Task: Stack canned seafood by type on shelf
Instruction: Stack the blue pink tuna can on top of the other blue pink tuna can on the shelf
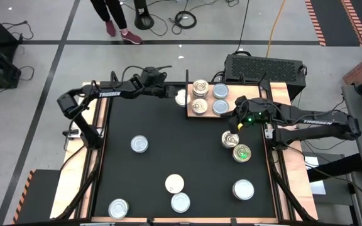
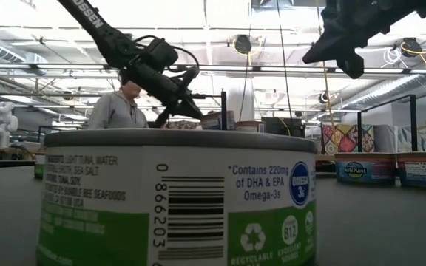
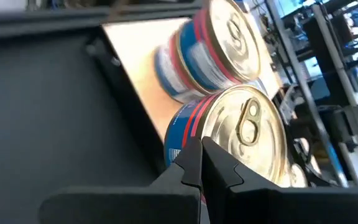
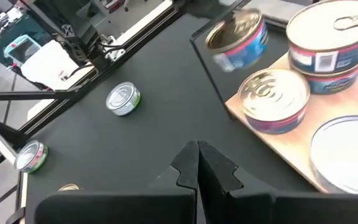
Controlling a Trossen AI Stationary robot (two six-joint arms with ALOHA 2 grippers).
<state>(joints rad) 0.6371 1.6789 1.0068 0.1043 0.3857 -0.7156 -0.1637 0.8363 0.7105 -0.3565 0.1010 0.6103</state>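
Left gripper (image 1: 173, 93) is at the far side of the table, just beside the left edge of the wooden board (image 1: 276, 94), jaws pressed together and holding a gold-topped tin (image 3: 244, 134), tilted and off the table. Right gripper (image 1: 236, 119) hovers near the board's front right corner, jaws also pressed together, empty.

The board lies at the far right of the black table (image 1: 149, 122). On it: five tins in a two-by-two cluster (image 1: 209, 98), the back left spot a stack of two, two gold-tan tops on the left, two pale-blue tops on the right.

Off the board: one gold-topped tin (image 1: 230, 139) and one green-labelled tin (image 1: 241, 152) touching, just in front of the right gripper. Silver tin (image 1: 139, 145) mid-left. Four more tins near the front edge (image 1: 180, 202).

In the low view a green-labelled tin (image 2: 176, 199) fills the foreground. A person (image 2: 120, 109) stands behind the table.
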